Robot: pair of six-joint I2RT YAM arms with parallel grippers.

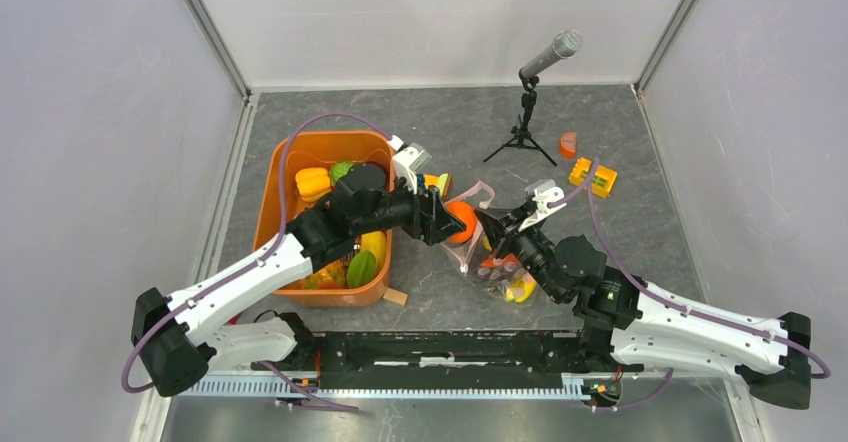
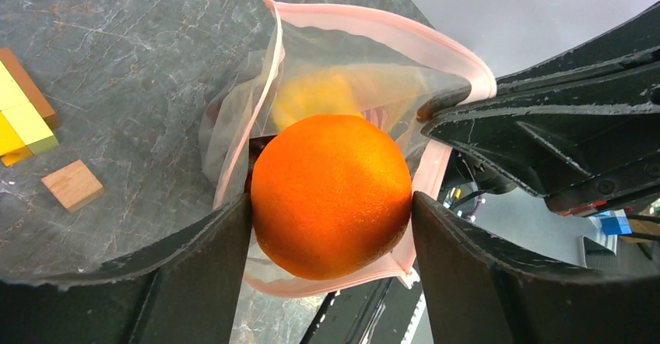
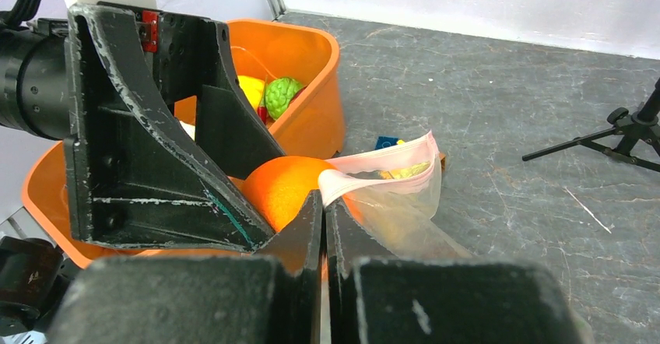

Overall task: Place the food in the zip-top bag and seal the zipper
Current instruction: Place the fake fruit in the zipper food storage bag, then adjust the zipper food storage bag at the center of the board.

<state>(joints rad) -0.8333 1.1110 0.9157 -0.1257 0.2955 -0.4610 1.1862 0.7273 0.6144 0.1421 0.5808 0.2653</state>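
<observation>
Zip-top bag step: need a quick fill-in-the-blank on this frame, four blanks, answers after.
1. The left gripper grips a toy ____ at the mouth of the zip-top bag.
2. The right gripper is shut on the bag's pink ____.
3. Seen from the left wrist, the item inside the bag is ____.
4. The orange tub stands on the robot's ____ side.
Missing words: orange; zipper; yellow; left.

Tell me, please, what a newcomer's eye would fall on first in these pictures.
The bright orange toy fruit, gripped by the left end effector at mid-table, right at the open mouth of the zip-top bag. Next, the right end effector, shut on the bag's pink zipper edge and holding that mouth open. Left of them sits an orange tub with more toy food inside.
</observation>
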